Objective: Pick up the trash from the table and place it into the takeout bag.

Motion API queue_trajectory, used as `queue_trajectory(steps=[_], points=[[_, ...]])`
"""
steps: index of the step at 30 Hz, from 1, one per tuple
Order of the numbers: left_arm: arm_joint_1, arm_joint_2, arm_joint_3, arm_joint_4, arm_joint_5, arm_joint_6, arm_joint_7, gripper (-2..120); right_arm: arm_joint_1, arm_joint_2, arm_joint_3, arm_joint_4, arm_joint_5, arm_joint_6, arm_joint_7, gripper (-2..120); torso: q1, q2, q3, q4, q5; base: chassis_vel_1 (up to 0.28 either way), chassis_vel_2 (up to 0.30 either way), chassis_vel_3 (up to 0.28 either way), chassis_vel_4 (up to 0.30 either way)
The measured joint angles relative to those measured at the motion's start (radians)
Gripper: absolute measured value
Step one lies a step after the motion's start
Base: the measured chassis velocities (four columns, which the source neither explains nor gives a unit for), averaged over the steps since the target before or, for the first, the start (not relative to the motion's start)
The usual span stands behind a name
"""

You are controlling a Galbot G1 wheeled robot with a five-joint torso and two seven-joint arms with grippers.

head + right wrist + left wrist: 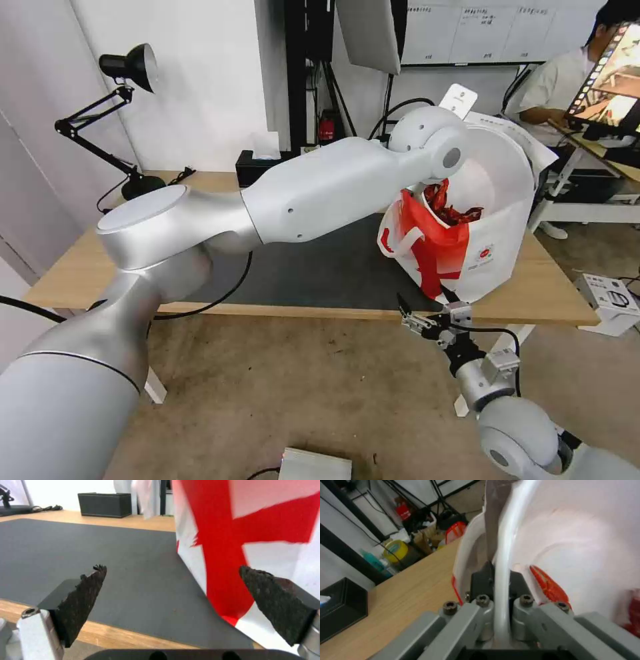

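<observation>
A: Where do you have the left arm?

B: It reaches across the table (80, 267) to the takeout bag (497, 220), which stands on the right end of the dark mat (320, 267). In the left wrist view the left gripper (501, 590) is clenched on the thin white rim of the bowl (586, 542), one finger on each side of it.

A: And the bowl's position?

B: In your head view it is tipped up on edge over the bag's mouth. Red crayfish shells (448, 207) show inside the bowl, on the side of the bag's red-and-white front. One red claw (550, 586) lies against the bowl's inside, just beside the gripper.

A: Right arm?

B: Low, in front of the table's near edge. The right gripper (433, 319) points at the foot of the bag. In its wrist view the two rough black pads (85, 592) stand well apart, released, with nothing between them; the bag's red stripe sits close ahead.

A: Anything else on the table?

B: The black tissue box (257, 167) at the back edge and the desk lamp (127, 120) at the far left corner. Both are well apart from the bag.
</observation>
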Motion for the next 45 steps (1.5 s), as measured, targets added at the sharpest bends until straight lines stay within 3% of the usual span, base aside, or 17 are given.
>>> queue_trajectory(steps=[9, 16, 20, 22, 24, 25, 26, 28, 30, 33, 34, 35, 38, 39, 42, 43, 45], points=[[0.014, 0.0, -0.004, 0.0, 0.001, -0.001, -0.023, 38, 0.0, 0.0, 0.0, 0.0, 0.0, 0.0, 0.0, 100, 0.0, 0.0, 0.0, 0.0, 0.0, 0.0, 0.0, 0.0, 0.0], [0.026, 0.006, -0.035, -0.01, -0.007, -0.001, -0.029, 69, 0.0, 0.0, 0.0, 0.0, 0.0, 0.0, 0.0, 100, 0.0, 0.0, 0.0, 0.0, 0.0, 0.0, 0.0, 0.0, 0.0], [0.039, 0.028, -0.052, -0.042, 0.018, -0.002, -0.034, 81, 0.0, 0.0, 0.0, 0.0, 0.0, 0.0, 0.0, 100, 0.0, 0.0, 0.0, -0.0002, 0.0, 0.0, 0.0, 0.0, 0.0], [0.039, 0.028, -0.052, -0.042, 0.018, -0.002, -0.034, 81, 0.0, 0.0, 0.0, 0.0, 0.0, 0.0, 0.0, 100, 0.0, 0.0, 0.0, -0.0002, 0.0, 0.0, 0.0, 0.0, 0.0], [0.063, 0.105, -0.071, -0.113, 0.06, -0.065, -0.034, 97, 0.0, 0.0, 0.0, 0.0, 0.0, 0.0, 0.0, 100, 0.0, 0.0, 0.0, -0.0001, -0.0001, 0.0, 0.0, 0.0, 0.0], [0.092, 0.192, -0.094, -0.182, 0.095, -0.117, -0.029, 100, 0.0, 0.0, 0.0, 0.0, 0.0, 0.0, 0.0, 100, 0.0, 0.0, 0.0, -0.0001, -0.0003, 0.0, 0.0, 0.0, 0.0], [0.092, 0.192, -0.094, -0.182, 0.095, -0.117, -0.029, 100, 0.0, 0.0, 0.0, 0.0, 0.0, 0.0, 0.0, 100, 0.0, 0.0, 0.0, -0.0001, -0.0003, 0.0, 0.0, 0.0, 0.0], [0.124, 0.322, -0.112, -0.275, 0.14, -0.181, 0.011, 100, 0.0, 0.0, 0.0, 0.0, 0.0, 0.0, 0.0, 100, 0.0, 0.0, 0.0, 0.0001, -0.0004, 0.0, 0.0, 0.0, 0.0], [0.135, 0.36, -0.119, -0.3, 0.148, -0.202, 0.024, 100, 0.0, 0.0, 0.0, 0.0, 0.0, 0.0, 0.0, 100, 0.0, 0.0, 0.0, 0.0002, -0.0006, 0.0, 0.0, 0.0, 0.0], [0.206, 0.539, -0.158, -0.418, 0.179, -0.261, 0.075, 100, 0.0, 0.0, 0.0, 0.0, 0.0, 0.0, 0.0, 100, 0.0, 0.0, 0.0, -0.0002, -0.0008, 0.0, 0.0, 0.0, 0.0], [0.206, 0.539, -0.158, -0.418, 0.179, -0.261, 0.075, 100, 0.0, 0.0, 0.0, 0.0, 0.0, 0.0, 0.0, 100, 0.0, 0.0, 0.0, -0.0002, -0.0008, 0.0, 0.0, 0.0, 0.0], [0.244, 0.615, -0.182, -0.458, 0.208, -0.287, 0.096, 100, 0.0, 0.0, 0.0, 0.0, 0.0, 0.0, 0.0, 100, 0.0, 0.0, 0.0, -0.0003, -0.0005, 0.0, 0.0, 0.0, 0.0], [0.446, 0.815, -0.331, -0.577, 0.292, -0.361, 0.156, 100, 0.0, 0.0, 0.0, 0.0, 0.0, 0.0, 0.0, 100, 0.0, 0.0, 0.0, 0.0004, -0.0013, 0.0, 0.0, 0.0, 0.0], [0.446, 0.815, -0.331, -0.577, 0.292, -0.361, 0.156, 100, 0.0, 0.0, 0.0, 0.0, 0.0, 0.0, 0.0, 100, 0.0, 0.0, 0.0, 0.0004, -0.0013, 0.0, 0.0, 0.0, 0.0], [0.732, 0.954, -0.548, -0.683, 0.357, -0.41, 0.214, 100, 0.0, 0.0, 0.0, 0.0, 0.0, 0.0, 0.0, 100, 0.0, 0.0, 0.0, 0.0009, -0.0016, 0.0, 0.0, 0.0, 0.0], [0.732, 0.954, -0.548, -0.683, 0.357, -0.41, 0.214, 100, 0.0, 0.0, 0.0, 0.0, 0.0, 0.0, 0.0, 100, 0.0, 0.0, 0.0, 0.0009, -0.0016, 0.0, 0.0, 0.0, 0.0], [0.936, 1.003, -0.711, -0.739, 0.407, -0.432, 0.241, 100, 0.0, 0.0, 0.0, 0.0, 0.0, 0.0, 0.0, 100, 0.0, 0.0, 0.0, 0.0002, 0.0005, 0.0, 0.0, 0.0, 0.0]])
